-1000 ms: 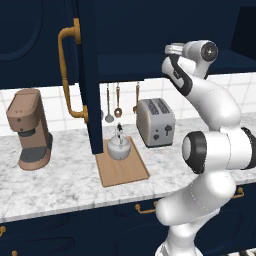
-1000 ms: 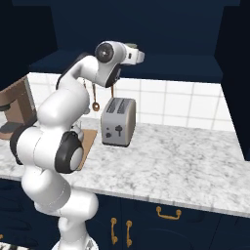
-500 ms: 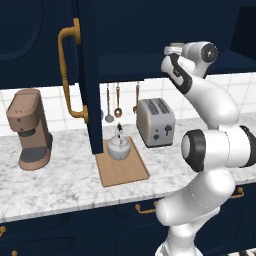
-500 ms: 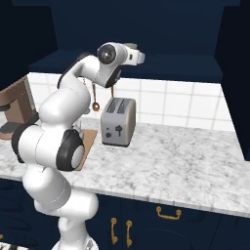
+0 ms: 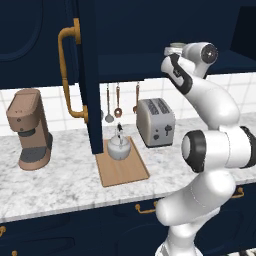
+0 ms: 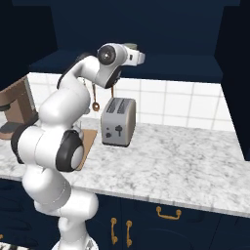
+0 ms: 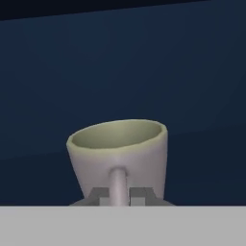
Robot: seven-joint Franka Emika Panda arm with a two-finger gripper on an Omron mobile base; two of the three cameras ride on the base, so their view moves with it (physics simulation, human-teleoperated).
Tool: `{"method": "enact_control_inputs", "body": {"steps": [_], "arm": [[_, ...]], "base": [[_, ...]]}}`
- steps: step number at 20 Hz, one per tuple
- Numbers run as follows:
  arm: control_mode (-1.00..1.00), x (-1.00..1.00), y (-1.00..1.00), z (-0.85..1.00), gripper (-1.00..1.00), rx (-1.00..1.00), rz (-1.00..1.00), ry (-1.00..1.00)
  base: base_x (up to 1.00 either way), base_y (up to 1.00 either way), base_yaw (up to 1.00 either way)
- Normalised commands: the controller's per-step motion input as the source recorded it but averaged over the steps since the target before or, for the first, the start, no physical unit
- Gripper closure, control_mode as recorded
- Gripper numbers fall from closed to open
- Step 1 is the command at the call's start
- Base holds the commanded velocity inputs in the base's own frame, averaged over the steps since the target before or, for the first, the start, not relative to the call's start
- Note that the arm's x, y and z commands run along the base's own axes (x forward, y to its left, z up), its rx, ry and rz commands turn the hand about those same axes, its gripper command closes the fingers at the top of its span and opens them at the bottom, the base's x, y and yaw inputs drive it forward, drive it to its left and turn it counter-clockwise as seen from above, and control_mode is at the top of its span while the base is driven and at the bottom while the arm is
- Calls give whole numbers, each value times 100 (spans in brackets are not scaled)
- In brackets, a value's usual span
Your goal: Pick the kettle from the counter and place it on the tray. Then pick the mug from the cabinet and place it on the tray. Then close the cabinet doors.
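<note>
The pale grey-green mug (image 7: 117, 149) stands on the navy shelf inside the cabinet (image 5: 130, 65). Its side handle points at the hand. My gripper (image 7: 117, 194) is shut on that handle, one fingertip (image 7: 98, 194) on each side of it. From the left base view the arm reaches up into the cabinet and the mug (image 5: 174, 46) peeks out beside the hand. The silvery kettle (image 5: 119, 147) sits on the wooden tray (image 5: 122, 170) on the counter (image 5: 50, 185). One cabinet door (image 5: 87, 75) with a brass handle hangs open above the tray's left side.
A silver toaster (image 5: 156, 121) stands right of the tray, below the arm. A brown coffee machine (image 5: 29, 129) is at the counter's left. Utensils hang on the tiled wall behind the kettle. An open door edge (image 6: 237, 73) stands at the right.
The jaws have closed from wide open onto the mug's handle. The arm has hardly moved, and the kettle and tray are as before.
</note>
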Motion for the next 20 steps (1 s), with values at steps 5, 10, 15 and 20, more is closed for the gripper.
{"method": "enact_control_inputs", "body": {"steps": [5, 10, 15, 20], "arm": [[-100, -55, 0, 0, 100, 0, 0, -2], [-100, -93, 20, 1, 100, -1, 15, -3], [-100, -89, 32, 9, 100, -7, 31, 0], [-100, -98, 18, 0, 100, -6, 37, 0]], "base": [[0, 0, 0], [0, 0, 0], [0, 0, 0], [0, 0, 0]]}}
